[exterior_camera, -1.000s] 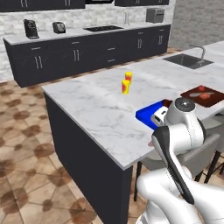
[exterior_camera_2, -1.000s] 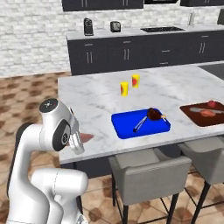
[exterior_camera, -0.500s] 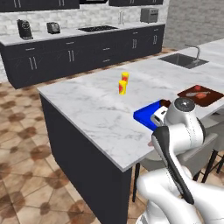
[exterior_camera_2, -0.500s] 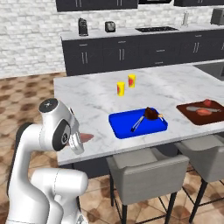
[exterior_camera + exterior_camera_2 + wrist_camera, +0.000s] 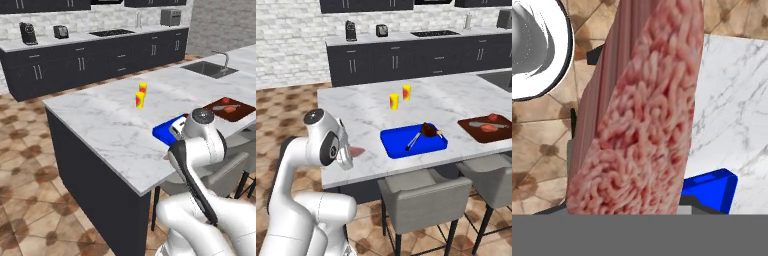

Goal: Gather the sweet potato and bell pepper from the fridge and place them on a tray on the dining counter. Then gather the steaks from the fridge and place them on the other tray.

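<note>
Marbled desk (image 5: 361, 117) on dark base; blue tray (image 5: 393, 145) and brown tray (image 5: 476, 134) along near edge; tiled floor (image 5: 25, 160). Fingers part-spread, pinching steak (image 5: 647, 115).

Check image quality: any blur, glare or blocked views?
Left base view: sharp, evenly lit, the arm covers part of the blue tray. Right base view: clear, no glare on the counter. Hand view: the steak, held very close, blocks most of it.

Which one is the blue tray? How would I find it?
Look at the long marble counter. Near its front edge, above the grey stools, lies the blue tray. It is bright blue and flat; the tray to its right is dark red-brown.
</note>
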